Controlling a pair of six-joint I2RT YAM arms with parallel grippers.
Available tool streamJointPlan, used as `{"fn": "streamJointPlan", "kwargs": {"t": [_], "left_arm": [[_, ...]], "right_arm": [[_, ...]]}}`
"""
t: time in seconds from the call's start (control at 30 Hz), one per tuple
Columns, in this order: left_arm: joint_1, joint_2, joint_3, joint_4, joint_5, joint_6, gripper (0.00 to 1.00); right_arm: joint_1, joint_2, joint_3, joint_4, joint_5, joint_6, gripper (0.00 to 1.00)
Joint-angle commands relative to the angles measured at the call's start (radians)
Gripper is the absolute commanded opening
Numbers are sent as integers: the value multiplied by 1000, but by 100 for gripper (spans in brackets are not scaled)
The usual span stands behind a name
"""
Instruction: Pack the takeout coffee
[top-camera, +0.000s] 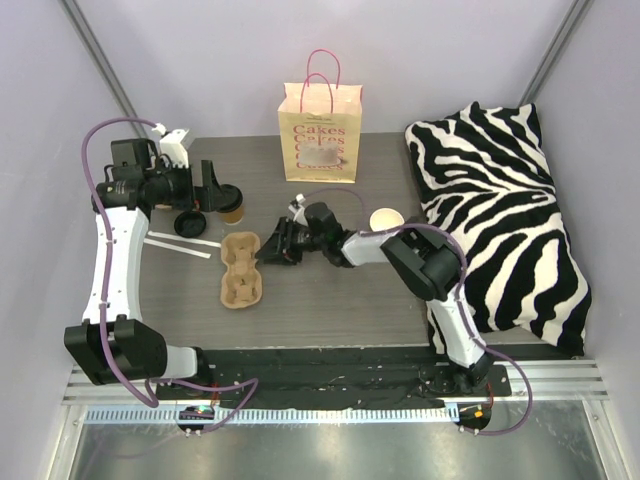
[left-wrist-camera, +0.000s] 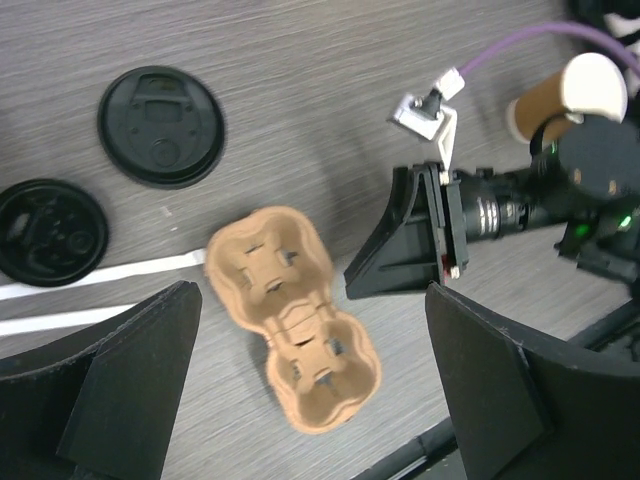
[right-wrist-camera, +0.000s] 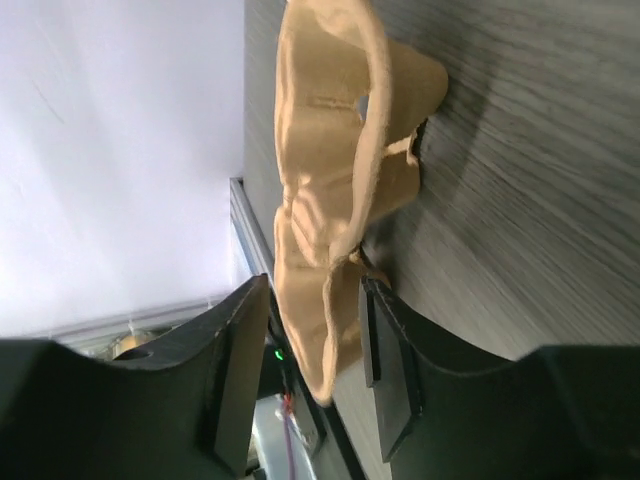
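Note:
A tan pulp cup carrier (top-camera: 241, 268) lies on the table left of centre. It also shows in the left wrist view (left-wrist-camera: 292, 315) and the right wrist view (right-wrist-camera: 330, 200). My right gripper (top-camera: 268, 250) is low at the carrier's right edge. In the right wrist view the right gripper (right-wrist-camera: 315, 370) is open, with one finger on each side of the rim. My left gripper (top-camera: 215, 190) is raised above the table, open and empty (left-wrist-camera: 310, 400). A brown coffee cup (top-camera: 232, 208) stands beside it. A second cup (top-camera: 386, 220) stands near the right arm.
A black lid (left-wrist-camera: 161, 125) (left-wrist-camera: 48, 232) and white strips (top-camera: 180, 243) lie left of the carrier. A "Cakes" paper bag (top-camera: 320, 130) stands at the back centre. A zebra pillow (top-camera: 500, 210) fills the right side.

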Motion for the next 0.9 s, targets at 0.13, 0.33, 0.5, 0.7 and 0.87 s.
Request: {"fn": "streamJointPlan", "kwargs": {"t": [0.13,0.33,0.5,0.7,0.87], "left_arm": [[-10,-26,-26,103,217,-62,100],[-24,-49,-40,135,203,-62,100],[-24,-52,-42,147,150,-88,100],[-24,-52,-17,140,96,-102,100],[-25,-47,-31,144,11,-110,100]], "right_arm": [[-259,-319,372,-843,-182,-795,58],[-367,-307,777,-1070,125,-1208,80],[-372,-195,997,-1072,281,-1377,84],[-372,-22,1215,-1132,299,-1555,88],[-372,2,1164,-1092,289,-1599,90]]}}
